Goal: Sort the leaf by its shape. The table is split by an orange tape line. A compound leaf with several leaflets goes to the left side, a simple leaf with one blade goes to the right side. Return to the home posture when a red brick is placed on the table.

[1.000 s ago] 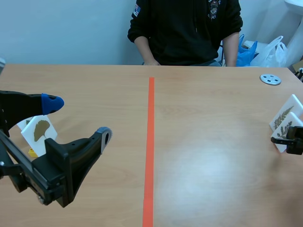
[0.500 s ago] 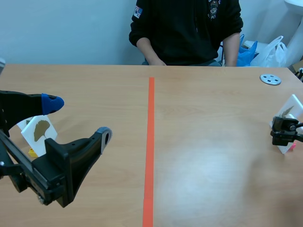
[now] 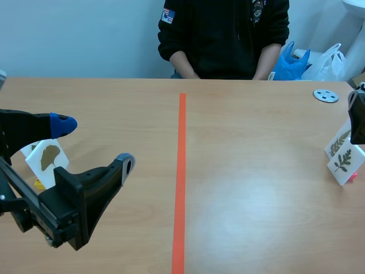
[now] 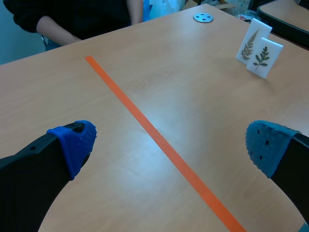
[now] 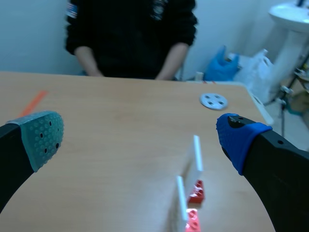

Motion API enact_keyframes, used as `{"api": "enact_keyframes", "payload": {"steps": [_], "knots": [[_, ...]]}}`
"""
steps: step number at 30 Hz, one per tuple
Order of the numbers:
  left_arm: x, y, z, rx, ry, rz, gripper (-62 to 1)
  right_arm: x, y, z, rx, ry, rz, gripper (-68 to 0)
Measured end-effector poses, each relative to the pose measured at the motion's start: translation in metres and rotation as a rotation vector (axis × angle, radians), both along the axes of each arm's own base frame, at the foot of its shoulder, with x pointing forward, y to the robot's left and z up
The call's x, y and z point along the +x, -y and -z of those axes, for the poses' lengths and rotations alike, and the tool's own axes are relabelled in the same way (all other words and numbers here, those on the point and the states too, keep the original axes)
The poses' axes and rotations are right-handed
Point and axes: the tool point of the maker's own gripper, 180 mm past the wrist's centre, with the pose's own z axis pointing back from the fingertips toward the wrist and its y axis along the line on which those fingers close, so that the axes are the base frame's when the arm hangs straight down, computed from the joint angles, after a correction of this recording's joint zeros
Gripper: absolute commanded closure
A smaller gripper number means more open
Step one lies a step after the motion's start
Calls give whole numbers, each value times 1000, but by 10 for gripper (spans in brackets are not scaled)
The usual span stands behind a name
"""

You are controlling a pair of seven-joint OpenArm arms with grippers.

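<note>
1. The front fern card (image 3: 343,164) and the rear fern card (image 3: 340,139) are white, each bearing a feathery compound sprig.
2. Both stand upright, far right of the tape line (image 3: 181,171).
3. The left gripper (image 3: 94,144) and the right gripper (image 5: 140,137) gape, holding nothing.

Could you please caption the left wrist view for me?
Open left pincer above the tape line, two leaf cards beyond.

Wooden counter (image 3: 256,194), divided from near edge to far edge by an orange tape line (image 3: 180,171). On its left half stood a white card (image 3: 47,160) bearing a fan-shaped leaf. On its right half a front card (image 3: 343,164) and a rear card (image 3: 337,142), each showing a feathery leaf, stood close together, with a grey perforated disc (image 3: 325,96) farther back.
</note>
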Motion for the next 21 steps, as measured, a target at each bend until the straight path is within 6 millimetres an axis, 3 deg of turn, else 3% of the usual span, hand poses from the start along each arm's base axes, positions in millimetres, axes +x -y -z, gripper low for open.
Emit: {"api": "enact_keyframes", "payload": {"steps": [4, 7, 15, 21], "knots": [[0, 0, 0, 0, 0, 0, -623, -16, -33, -18, -12, -3, -113, -679], [0, 0, 0, 1, 0, 0, -623, -29, -57, -19, -20, -38, -218, -679], [0, -1, 1, 4, -3, -5, -623, -59, -92, -17, -29, -117, -328, -679], [0, -2, 2, 18, -5, 2, -623, -69, -109, -20, -36, -142, -387, -679]]}}
